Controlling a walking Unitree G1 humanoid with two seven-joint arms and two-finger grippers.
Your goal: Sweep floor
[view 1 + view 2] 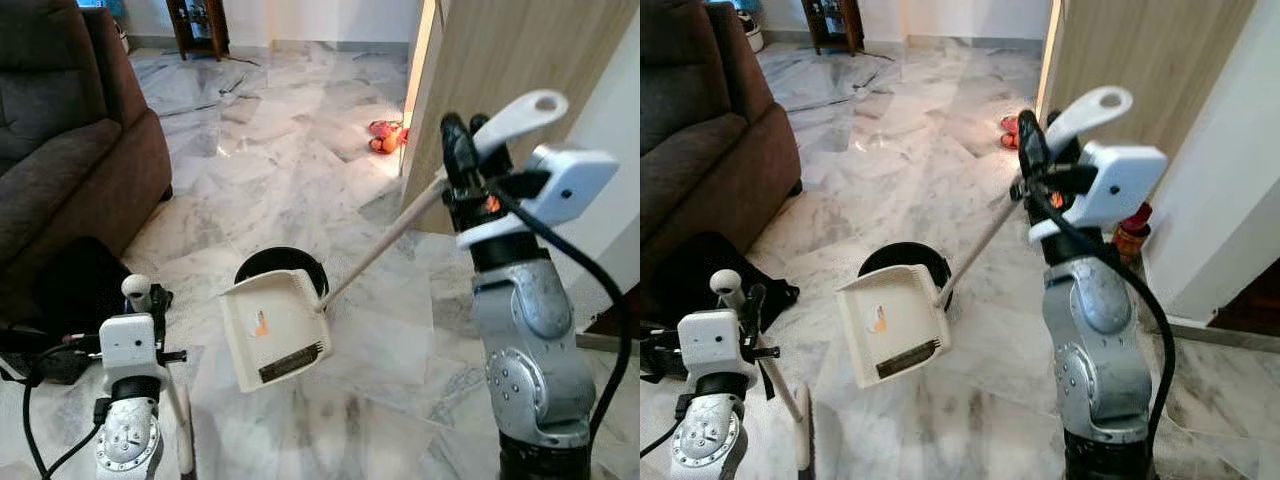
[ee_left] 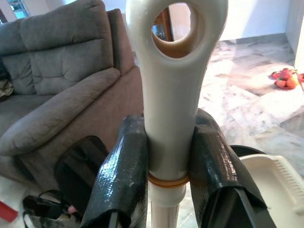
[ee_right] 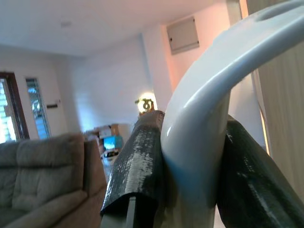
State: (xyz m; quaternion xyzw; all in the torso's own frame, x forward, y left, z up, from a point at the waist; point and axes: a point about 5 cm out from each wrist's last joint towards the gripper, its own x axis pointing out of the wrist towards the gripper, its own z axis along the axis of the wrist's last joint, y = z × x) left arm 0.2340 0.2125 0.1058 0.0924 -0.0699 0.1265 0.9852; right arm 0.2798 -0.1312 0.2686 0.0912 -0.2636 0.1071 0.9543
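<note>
The right claw [image 1: 462, 150] was clamped around the upper end of the dustpan handle [image 1: 385, 240], just below its white looped grip, with a black finger [image 3: 137, 161] pressed to each side. The cream dustpan [image 1: 272, 330] hung tilted at the handle's far end, in front of a black bin [image 1: 283, 266] on the marble floor [image 1: 300, 150]. The left claw [image 2: 168, 180] gripped the broom handle [image 2: 173, 95] beneath its hanging hole, fingers [image 2: 121, 175] tight on both sides. The grey sofa [image 1: 60, 150] stood to the left of the bin, and a small orange object [image 1: 385, 137] lay well beyond it, by the wooden panel [image 1: 500, 70].
</note>
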